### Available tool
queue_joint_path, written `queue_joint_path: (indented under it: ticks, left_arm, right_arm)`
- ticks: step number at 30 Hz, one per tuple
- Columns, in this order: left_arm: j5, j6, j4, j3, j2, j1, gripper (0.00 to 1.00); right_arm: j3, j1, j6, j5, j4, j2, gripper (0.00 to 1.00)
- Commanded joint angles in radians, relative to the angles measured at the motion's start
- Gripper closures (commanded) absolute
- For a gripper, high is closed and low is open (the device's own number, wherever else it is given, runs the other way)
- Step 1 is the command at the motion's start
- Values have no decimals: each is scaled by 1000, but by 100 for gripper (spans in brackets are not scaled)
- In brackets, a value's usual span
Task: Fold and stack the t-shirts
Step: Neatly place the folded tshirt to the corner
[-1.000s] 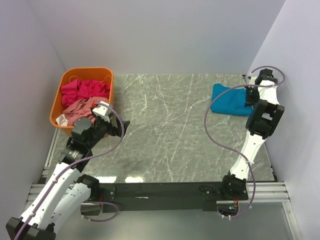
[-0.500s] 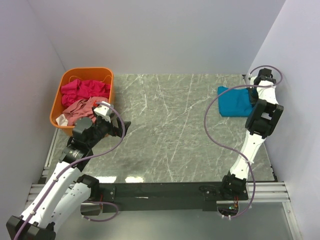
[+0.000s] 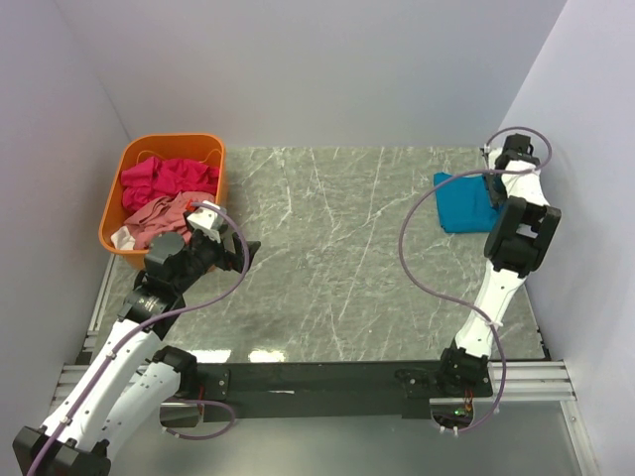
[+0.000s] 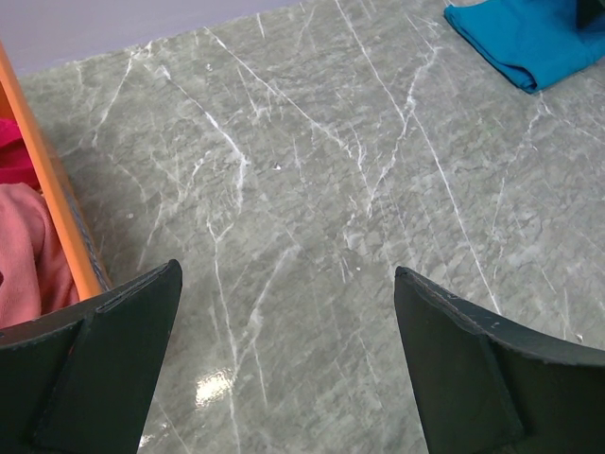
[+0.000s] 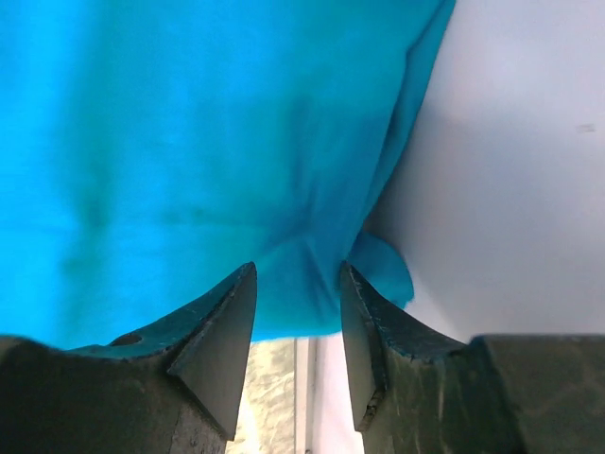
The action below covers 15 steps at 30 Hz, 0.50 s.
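Observation:
The folded teal t-shirt (image 3: 462,201) lies at the table's far right, against the wall. My right gripper (image 3: 494,188) is at its right edge. In the right wrist view its jaws (image 5: 299,270) stand apart over a puckered ridge of the teal t-shirt (image 5: 189,142), which they do not pinch. The magenta t-shirt (image 3: 169,178) and the salmon t-shirt (image 3: 157,214) lie crumpled in the orange basket (image 3: 164,141). Beside the basket, my left gripper (image 3: 248,250) hangs wide open over bare table (image 4: 286,270), holding nothing.
White walls close in the table on the left, back and right; the right wall (image 5: 510,142) is right beside the right gripper. The basket's rim (image 4: 57,189) runs close to the left finger. Cables loop from both arms.
The right gripper drew the teal t-shirt to the right, toward the wall, and then its jaws parted. The left arm has not moved.

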Motion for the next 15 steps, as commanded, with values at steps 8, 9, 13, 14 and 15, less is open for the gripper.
queue_joint_path:
  ticks: [8,9,13,14,15]
  left_arm:
    - [32,0,36,-5,-14,-1,1]
    - [29,0,34,-3,-14,-1,1]
    - [31,4,29,-5,-14,-1,0]
    - [32,4,29,-3,-14,-1,0]
    - [31,5,28,-3,-15,-1,1]
  right_arm:
    - [-136,141,-12,-139,60,-296,45]
    - [-139,149,10,-168,46,-296,44]
    - [-135,190,77,-297,-14,-242,39]
    - [-133,199,89,-296,-16,-219,38]
    - [-144,213,107,-293,-8,-210,37]
